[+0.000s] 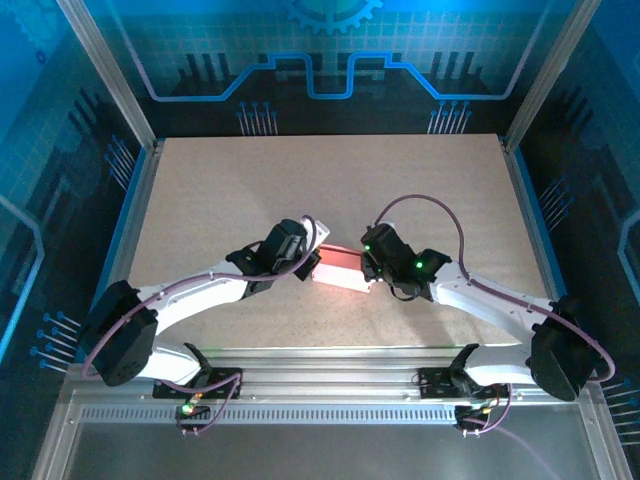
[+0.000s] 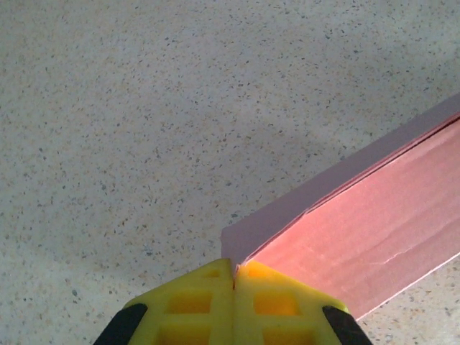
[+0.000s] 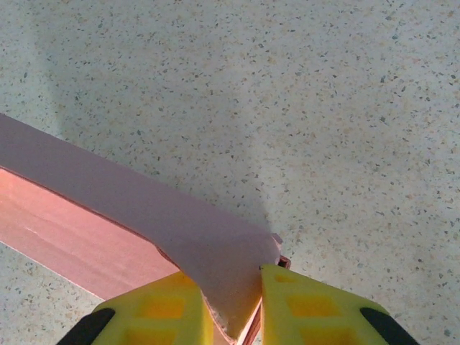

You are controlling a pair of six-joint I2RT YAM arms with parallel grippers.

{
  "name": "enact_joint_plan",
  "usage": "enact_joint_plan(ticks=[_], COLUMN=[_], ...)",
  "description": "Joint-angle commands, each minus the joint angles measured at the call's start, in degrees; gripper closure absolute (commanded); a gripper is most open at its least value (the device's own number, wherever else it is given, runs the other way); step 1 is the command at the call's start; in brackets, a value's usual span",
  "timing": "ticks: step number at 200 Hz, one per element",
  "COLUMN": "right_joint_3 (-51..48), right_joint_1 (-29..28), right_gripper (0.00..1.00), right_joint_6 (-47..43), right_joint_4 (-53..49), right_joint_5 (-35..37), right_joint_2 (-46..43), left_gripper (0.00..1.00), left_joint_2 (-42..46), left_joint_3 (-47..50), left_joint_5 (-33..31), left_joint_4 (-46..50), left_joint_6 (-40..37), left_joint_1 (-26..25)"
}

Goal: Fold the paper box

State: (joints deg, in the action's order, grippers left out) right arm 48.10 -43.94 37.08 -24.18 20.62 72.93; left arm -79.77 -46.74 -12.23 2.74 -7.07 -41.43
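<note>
The paper box (image 1: 338, 270) lies on the worktop (image 1: 300, 180), a little towards its near edge and about midway across. Its long axis runs crosswise, one end toward each arm.

At the box's left end the left gripper (image 1: 316, 258) has its jaws closed tight together, tips (image 2: 233, 267) right at the corner of the box (image 2: 374, 230). I can't tell whether any card is caught between them. At the right end the right gripper (image 1: 368, 265) has its jaws narrow, with a pink flap (image 3: 215, 251) nipped between them (image 3: 233, 287).

It looks like thin card: light, stiff only along its creases, and hollow, so I'd guess it slides at a nudge and dents or creases if squeezed across a panel. The flaps and end edges seem the places to hold it, lightly, with the other end steadied.
</note>
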Motion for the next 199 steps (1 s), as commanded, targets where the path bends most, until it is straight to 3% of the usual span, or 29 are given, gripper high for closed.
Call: enact_joint_plan(ticks=[1,70,199], right_joint_3=[-1.5,-2.0,0.5], right_joint_1=[-1.0,-1.3,-5.2], right_gripper=[0.78,0.79,0.8], right_joint_6=[1.0,0.0,-2.9], right_joint_4=[-3.5,-3.4,-7.2], right_joint_5=[-1.0,-0.4,6.3], right_joint_2=[1.4,2.0,6.7], left_gripper=[1.0,1.0,1.0], left_joint_2=[0.2,-2.8,-6.7], left_joint_3=[-2.9,-10.5,-19.3], left_joint_5=[0.4,3.3,4.0], left_joint_4=[3.3,15.4,25.2], left_joint_6=[6.2,10.3,16.6], left_joint_1=[-0.6,-0.5,-0.3])
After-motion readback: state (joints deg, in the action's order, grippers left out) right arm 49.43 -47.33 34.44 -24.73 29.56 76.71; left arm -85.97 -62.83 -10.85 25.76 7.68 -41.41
